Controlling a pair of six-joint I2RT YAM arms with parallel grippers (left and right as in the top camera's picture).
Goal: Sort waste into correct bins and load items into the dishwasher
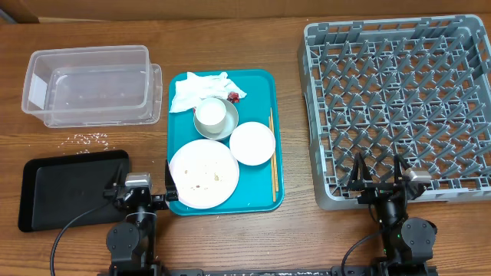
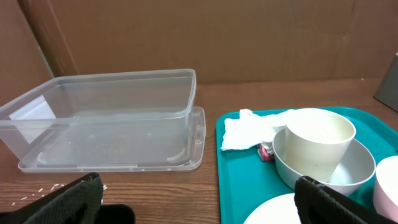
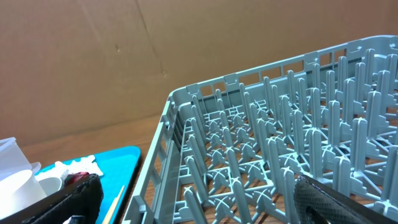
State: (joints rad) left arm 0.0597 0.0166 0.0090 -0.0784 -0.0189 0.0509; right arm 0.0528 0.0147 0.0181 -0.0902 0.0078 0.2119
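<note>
A wooden table (image 1: 253,245), cardboard (image 2: 249,37) behind it, carries the dish rack (image 1: 399,107).

On the wooden desk (image 1: 291,230), the clear rectangular plastic tub (image 1: 88,84) sits far left, the flat black rectangular tray (image 1: 73,188) lies in front of it, and whitish rice-like scraps (image 1: 90,139) lie between them. The teal serving tray (image 1: 261,92) in the middle carries the crumpled white paper napkin (image 1: 201,88) at its far end. Before the napkin come the small white cup (image 1: 210,114) inside the grey bowl (image 1: 230,129), the small white bowl (image 1: 252,142) to the right, the large white plate (image 1: 192,157) nearest, and wooden chopsticks (image 1: 271,153) along the right edge. The large square grey plastic dish rack (image 1: 399,107) stands at the right.
</note>
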